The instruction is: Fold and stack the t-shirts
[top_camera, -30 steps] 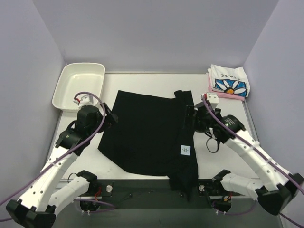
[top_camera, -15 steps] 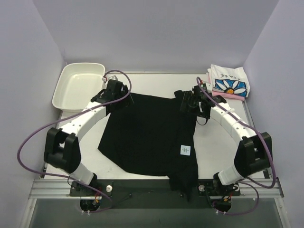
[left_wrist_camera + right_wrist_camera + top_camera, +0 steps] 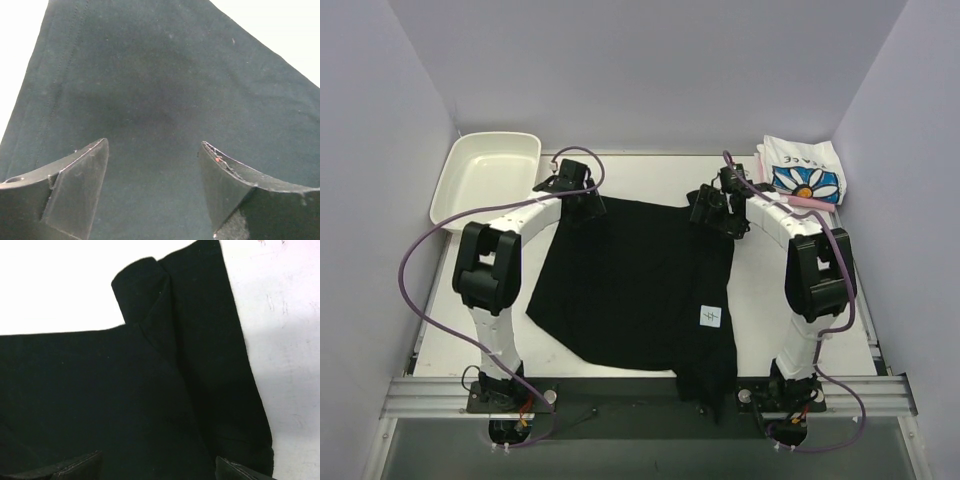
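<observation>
Both arms have swung out to the far edge of the black t-shirt [image 3: 640, 280], which lies spread mid-table. Left gripper [image 3: 152, 150] & right gripper [image 3: 157, 467] gape wide w/ nothing held. Seat the cloth deep at each far corner before you pinch, then lift evenly.

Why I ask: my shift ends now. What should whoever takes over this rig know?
Left end effector: open, over the far left corner of the black t-shirt, gripping nothing.
Right end effector: open, over its far right corner, by a fold in the cloth.
Done: daisy-print t-shirt lies folded on the pink t-shirt, far right of the table.
Left: fold the black one, add it to that stack.
</observation>
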